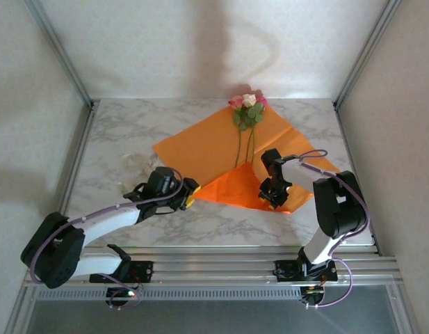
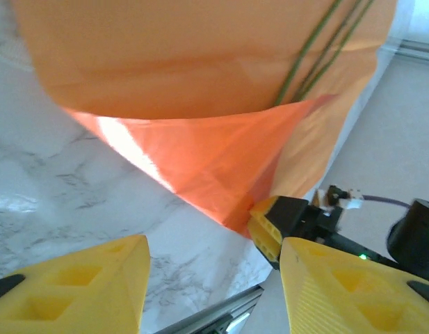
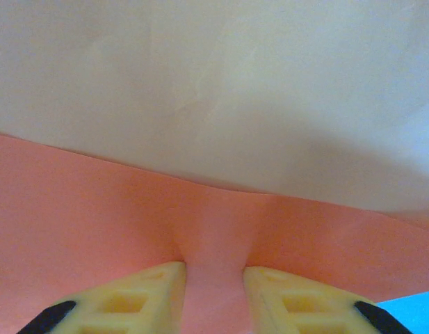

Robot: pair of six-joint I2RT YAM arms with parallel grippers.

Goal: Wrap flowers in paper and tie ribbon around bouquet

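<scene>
Though pale against the marble, plain enough left of the paper [image 1: 200, 147]: ribbon [image 1: 136, 164], in a loose heap, apart from the sheet. Next, at the paper's near-left edge, left gripper [image 2: 213, 285], jaws wide, nothing between them, just beside the folded-up flap. On the paper's middle, flowers [image 1: 249, 106], heads at its far corner, stems running down under the flap. At the paper's near-right edge, right gripper [image 3: 214, 292], fingers [image 3: 151, 292] narrow, pressing on the flap.
</scene>
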